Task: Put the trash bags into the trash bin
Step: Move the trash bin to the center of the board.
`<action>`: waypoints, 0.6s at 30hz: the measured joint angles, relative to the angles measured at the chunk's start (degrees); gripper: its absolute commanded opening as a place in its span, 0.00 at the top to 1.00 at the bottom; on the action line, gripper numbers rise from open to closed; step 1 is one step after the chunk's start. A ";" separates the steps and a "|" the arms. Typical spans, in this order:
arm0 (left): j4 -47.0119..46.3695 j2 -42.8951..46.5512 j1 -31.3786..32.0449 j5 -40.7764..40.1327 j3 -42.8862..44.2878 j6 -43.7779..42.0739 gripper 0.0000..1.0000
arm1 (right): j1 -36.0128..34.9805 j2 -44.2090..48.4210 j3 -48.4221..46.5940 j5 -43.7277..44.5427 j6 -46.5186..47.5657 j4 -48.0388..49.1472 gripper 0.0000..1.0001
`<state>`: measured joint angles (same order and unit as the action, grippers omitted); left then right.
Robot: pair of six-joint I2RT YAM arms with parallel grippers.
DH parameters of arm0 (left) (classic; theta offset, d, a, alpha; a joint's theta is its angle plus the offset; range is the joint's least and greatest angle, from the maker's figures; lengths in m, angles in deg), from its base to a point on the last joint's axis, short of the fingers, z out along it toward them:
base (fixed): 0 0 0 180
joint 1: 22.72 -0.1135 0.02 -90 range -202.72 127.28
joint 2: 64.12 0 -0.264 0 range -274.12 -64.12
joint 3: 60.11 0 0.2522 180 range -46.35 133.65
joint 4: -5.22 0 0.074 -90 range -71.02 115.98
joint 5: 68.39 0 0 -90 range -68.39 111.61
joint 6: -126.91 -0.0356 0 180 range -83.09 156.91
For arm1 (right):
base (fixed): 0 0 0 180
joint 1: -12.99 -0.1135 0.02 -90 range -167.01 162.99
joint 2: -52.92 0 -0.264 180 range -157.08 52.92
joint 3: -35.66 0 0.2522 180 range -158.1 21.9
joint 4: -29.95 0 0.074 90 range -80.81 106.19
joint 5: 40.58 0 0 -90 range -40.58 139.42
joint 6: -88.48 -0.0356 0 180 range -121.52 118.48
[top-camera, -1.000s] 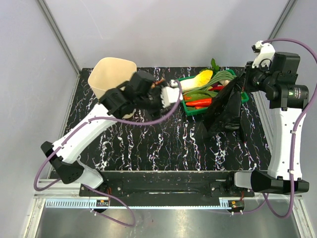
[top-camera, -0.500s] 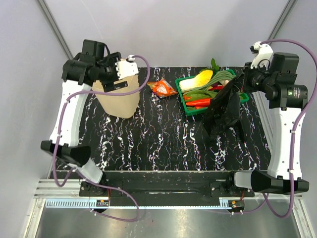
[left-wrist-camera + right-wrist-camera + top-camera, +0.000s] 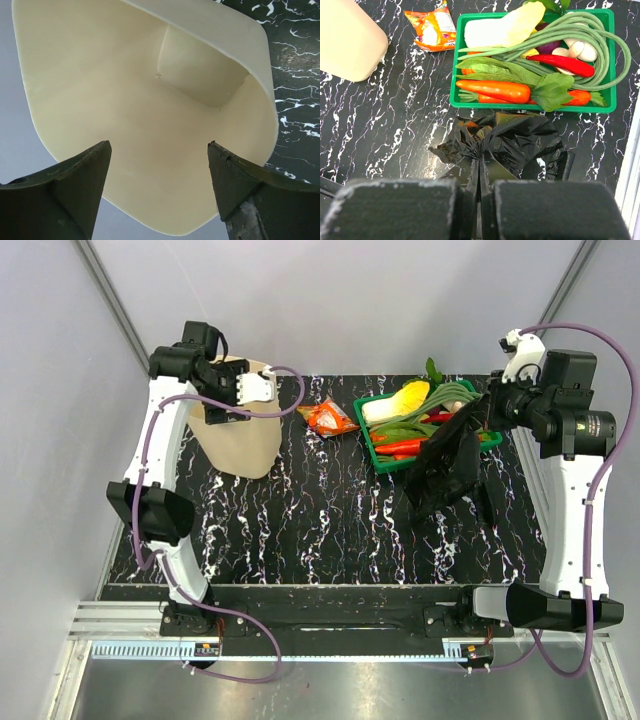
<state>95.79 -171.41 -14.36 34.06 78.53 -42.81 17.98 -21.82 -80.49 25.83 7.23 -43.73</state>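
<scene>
1. In the top external view, the trash bin [image 3: 243, 440] is seen standing at the far left of the black marbled table [image 3: 320, 525]. The left gripper [image 3: 233, 398] is held over the bin's rim, and its jaw state cannot be told from here. An orange snack wrapper [image 3: 328, 417] lies between the bin and a green tray [image 3: 380, 460] of vegetables. At the right, a black trash bag [image 3: 450, 470] is hung from the right gripper [image 3: 473, 420], just in front of the tray's near right corner and well apart from the bin. Whether the bag's lower end touches the table cannot be told.

2. In the left wrist view, the cream inside of the bin [image 3: 125, 90] is looked into, with its floor seen deep within. The two dark fingers [image 3: 75, 190] are spread wide apart above the opening, and nothing is held between them.

3. In the right wrist view, the jaws of the right gripper [image 3: 480, 167] are pressed together, and the gathered top of the crinkled bag [image 3: 512, 140] is pinched between them. The bag is seen just on the near side of the tray [image 3: 456, 65], which is filled with a carrot, long beans, a red chilli and leaves. The wrapper [image 3: 432, 27] and part of the bin [image 3: 350, 42] are seen at the upper left.
</scene>
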 measured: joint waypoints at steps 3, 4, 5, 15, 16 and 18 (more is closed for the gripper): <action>0.22 1.05 -0.59 0.90 -0.02 0.46 0.19 | 0.00 0.00 0.13 0.02 0.02 0.00 1.00; 0.22 1.86 -0.85 1.16 -0.22 0.46 0.19 | 0.00 0.00 0.13 0.02 0.02 -0.02 1.00; 0.33 2.60 -1.03 1.49 -0.26 0.39 0.19 | 0.00 0.00 0.13 0.02 0.02 0.00 1.00; 0.24 11.04 -2.14 5.64 1.95 -5.40 0.19 | 0.00 0.02 1.73 -0.07 0.02 0.04 1.00; 0.26 11.98 -2.14 5.68 0.72 -6.14 0.19 | 0.00 0.02 1.79 -0.09 0.04 0.04 1.00; 0.52 12.74 -2.14 5.75 -1.14 -7.13 0.19 | 0.00 0.02 1.81 -0.09 0.02 0.04 1.00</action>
<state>96.32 -158.67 -16.50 39.80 77.39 -49.94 17.98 -21.80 -78.68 25.74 7.25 -43.69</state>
